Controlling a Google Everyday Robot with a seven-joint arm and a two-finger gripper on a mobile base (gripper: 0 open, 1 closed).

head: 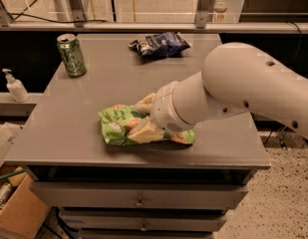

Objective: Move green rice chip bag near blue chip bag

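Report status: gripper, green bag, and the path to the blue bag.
Gripper low at table front, jaws shut across green rice chip bag. Bag lying on tabletop; blue chip bag at far edge. Nothing between them; soda can off left.

Bare tabletop (118, 81) from gripper (141, 119) (gripping green bag (113, 122)) to blue bag (159, 44).

Smooth hand (144, 119) on glossy green rice chip bag (113, 122).
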